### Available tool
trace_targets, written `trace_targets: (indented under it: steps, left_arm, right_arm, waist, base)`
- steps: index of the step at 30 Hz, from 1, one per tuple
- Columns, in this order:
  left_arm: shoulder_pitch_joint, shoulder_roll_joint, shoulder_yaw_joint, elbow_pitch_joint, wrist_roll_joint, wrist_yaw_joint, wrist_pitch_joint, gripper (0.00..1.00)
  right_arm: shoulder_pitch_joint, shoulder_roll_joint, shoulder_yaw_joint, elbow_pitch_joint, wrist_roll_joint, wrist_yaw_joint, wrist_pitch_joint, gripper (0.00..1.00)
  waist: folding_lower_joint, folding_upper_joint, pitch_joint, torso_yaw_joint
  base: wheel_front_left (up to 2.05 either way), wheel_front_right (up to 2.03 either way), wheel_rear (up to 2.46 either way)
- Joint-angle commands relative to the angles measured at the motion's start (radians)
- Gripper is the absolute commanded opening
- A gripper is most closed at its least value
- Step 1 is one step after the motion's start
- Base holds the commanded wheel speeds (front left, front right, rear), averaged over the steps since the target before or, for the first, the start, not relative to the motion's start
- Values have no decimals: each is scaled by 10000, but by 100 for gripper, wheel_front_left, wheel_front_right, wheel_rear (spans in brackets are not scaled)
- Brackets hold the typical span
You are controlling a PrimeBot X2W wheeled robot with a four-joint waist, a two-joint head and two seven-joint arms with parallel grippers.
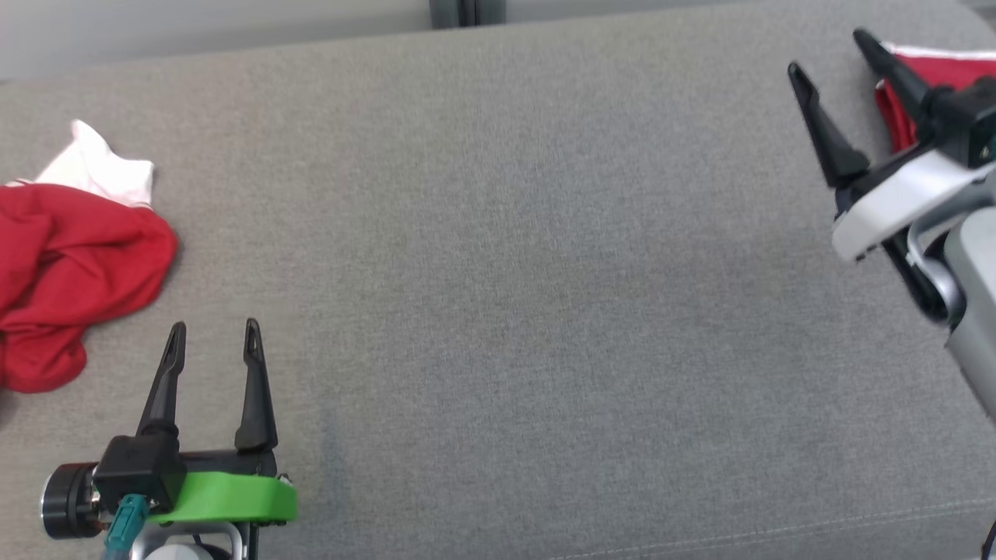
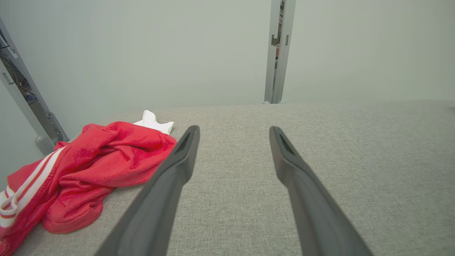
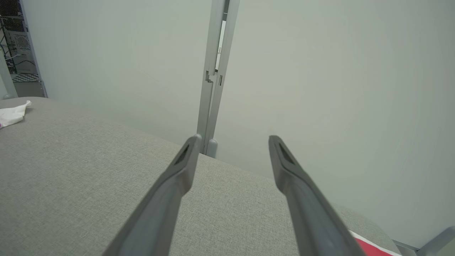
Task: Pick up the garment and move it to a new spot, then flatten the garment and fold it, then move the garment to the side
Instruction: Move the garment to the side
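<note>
Lowest in the head view, at 7 o'clock, the left jaws stand wide open and hold nothing, their two dark fingers (image 1: 165, 381) pointing to 12 above the grey cloth-covered counter (image 1: 498, 272). Out from them, at about 10 o'clock and near but not touching, lies the crumpled red garment (image 1: 74, 257), at 9 o'clock of that view and cut off by its edge. Its long axis runs from 1 to 7 o'clock, with the white end (image 1: 101, 167) pointing to 1. In the left wrist view the same garment (image 2: 106, 160) sits at 8 o'clock, beside the left finger, with white stripes along its near hem.

The right jaws, at 2 o'clock in the head view, are also spread and empty, their two fingers (image 1: 825, 128) aimed at 11. Just behind them, a second red cloth (image 1: 945, 74) with a white edge lies at the counter's corner, partly hidden.

In all: two sets of jaws and two red-and-white cloths, well apart.
</note>
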Motion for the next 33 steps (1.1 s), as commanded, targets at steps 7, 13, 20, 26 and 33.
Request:
trace_targets:
  steps: [7, 13, 20, 26, 33]
  left_arm:
    - [549, 158, 113, 199, -235, -7, -23, 100]
    - [693, 229, 162, 242, -294, 27, -1, 100]
    - [739, 311, 207, 323, -406, 50, 15, 100]
    - [724, 370, 142, 400, -478, 37, 72, 100]
    - [664, 488, 90, 509, -518, -7, 185, 100]
  right_arm:
    - [2555, 734, -1326, -1393, -596, -19, -24, 100]
    - [4212, 1264, -2248, -2189, -830, -19, -25, 100]
    - [5812, 2176, -3373, -3016, -1424, -19, -16, 100]
    - [6754, 2823, -3928, -3440, -1703, -19, 26, 100]
    - [7373, 3370, -4387, -3540, -1837, -19, 30, 100]
  waist:
    - [1, 0, -1568, 132]
    - [1, 0, -1820, 22]
    - [1, 0, -2014, -91]
    - [1, 0, -2143, -60]
    - [1, 0, -2299, 45]
  base:
    - [0, 0, 0]
    - [0, 0, 0]
    - [0, 0, 0]
    - [0, 0, 0]
    - [0, 0, 0]
